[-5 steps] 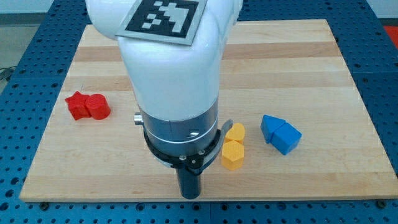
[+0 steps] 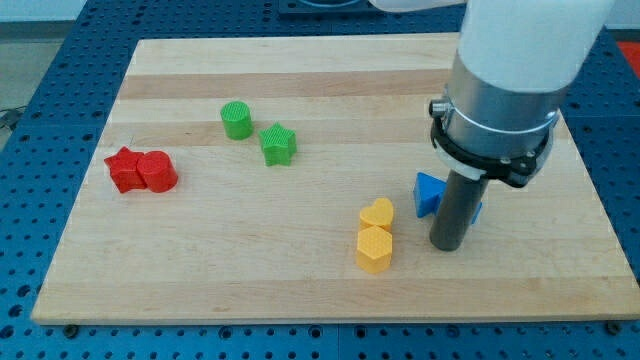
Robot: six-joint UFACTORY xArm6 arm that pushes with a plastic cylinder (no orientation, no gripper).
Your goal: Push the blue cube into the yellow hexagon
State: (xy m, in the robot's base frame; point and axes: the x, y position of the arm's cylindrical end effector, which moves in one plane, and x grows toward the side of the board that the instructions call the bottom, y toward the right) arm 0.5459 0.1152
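Pale striped wooden board (image 2: 180, 280); red blocks (image 2: 141, 171), green blocks (image 2: 258, 133), yellow blocks (image 2: 375, 234), blue blocks (image 2: 429, 193), dark rod, my tip (image 2: 444, 246).

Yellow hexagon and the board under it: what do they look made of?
Yellow hexagon: probably matte plastic, judging by its uniform colour and dull faces. Board: wood, likely joined strips, showing pale grain bands and a smooth satin finish.

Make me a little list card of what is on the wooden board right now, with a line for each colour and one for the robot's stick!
board: wooden board
red: two red blocks touching, view's left
green: green cylinder and green star, apart
yellow: yellow heart touching yellow hexagon below it
blue: blue blocks, partly hidden behind the rod, shapes unclear
my tip: my tip, in front of the blue blocks, to the right of the yellow hexagon
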